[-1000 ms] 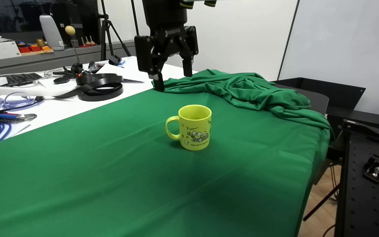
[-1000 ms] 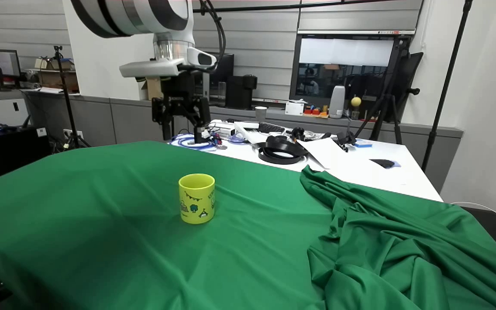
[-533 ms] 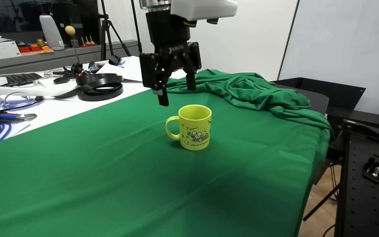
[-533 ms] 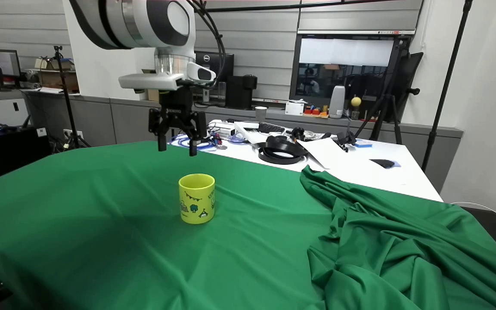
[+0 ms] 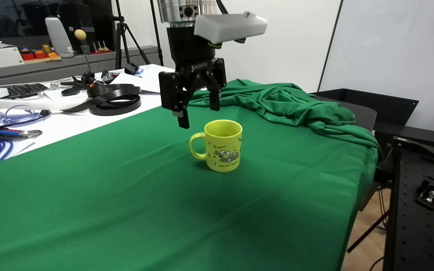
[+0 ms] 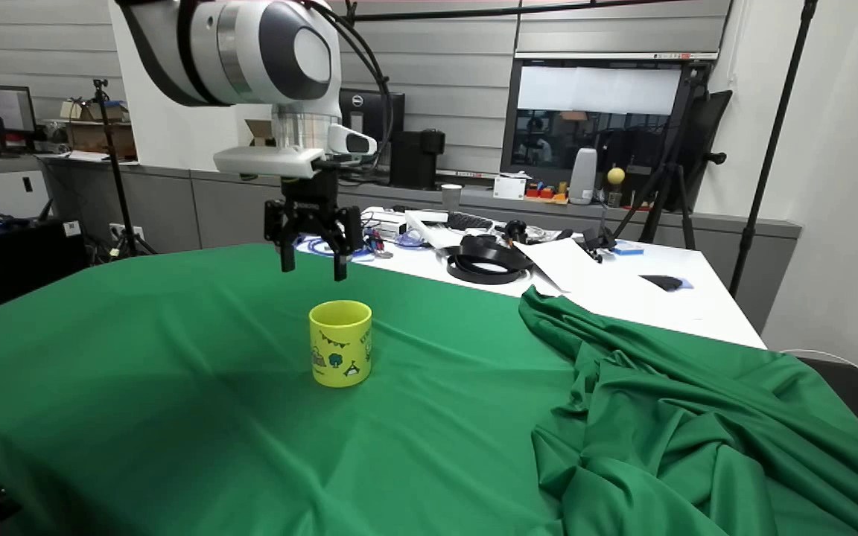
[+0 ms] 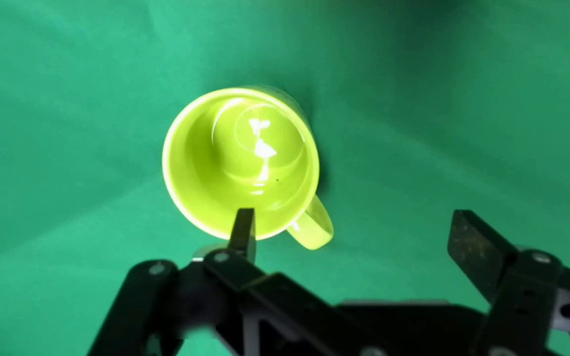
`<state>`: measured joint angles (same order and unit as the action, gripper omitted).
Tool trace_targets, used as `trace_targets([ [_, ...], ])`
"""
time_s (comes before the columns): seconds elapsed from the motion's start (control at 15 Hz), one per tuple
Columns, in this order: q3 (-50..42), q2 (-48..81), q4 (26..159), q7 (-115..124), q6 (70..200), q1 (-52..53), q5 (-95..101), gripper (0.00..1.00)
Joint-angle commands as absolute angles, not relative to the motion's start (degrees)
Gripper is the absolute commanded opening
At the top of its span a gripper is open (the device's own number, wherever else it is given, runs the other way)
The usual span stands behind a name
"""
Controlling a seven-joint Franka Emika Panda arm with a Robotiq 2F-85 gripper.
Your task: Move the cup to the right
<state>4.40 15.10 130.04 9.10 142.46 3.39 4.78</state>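
While 1 black, two-fingered pincer hangs close above & a bit to the side, 1 bright yellow-green, glossy ceramic mug w/ dark printed designs stands on 1 green fabric cloth spread over the white surface, approx. mid-cloth.

Mug's upright, mouth up, long axis vert., slightly taller than wide. Handle ct. = 1, a loop of the same yellow-green: points to pic L in an exterior view, lower R in the wrist view; hidden by the mug's body in an exterior view.

Pincer's on 1 white robot arm, tips down, 2 fingers spread wide w/ a clear gap b/w 'em; both are apart from the mug in both exterior views. In the wrist view 1 finger overlaps the rim's lower edge, the other finger is well off to pic R, & the handle shows on the gap side of the former.

Bkgd: 1 coiled black strap & 1 black keyboard on the white part; 1 yellow ball over the grey ledge. 1 rumpled heap of green fabric lies well apart from the mug.
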Motion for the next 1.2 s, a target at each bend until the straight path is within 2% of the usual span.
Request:
trace_targets([
  [0.0,2.7,18.3,129.3,9.2,145.7,4.0,4.8,1.0],
  [0.67,1.9,21.5,130.4,8.8,147.6,5.0,4.2,1.0],
  [0.73,2.0,21.9,130.2,8.6,147.7,4.8,3.7,0.75],
  [0.8,2.1,22.1,130.2,8.7,148.1,4.7,3.4,0.74],
  [1.13,2.0,21.9,130.8,8.7,149.3,4.8,2.8,0.39],
])
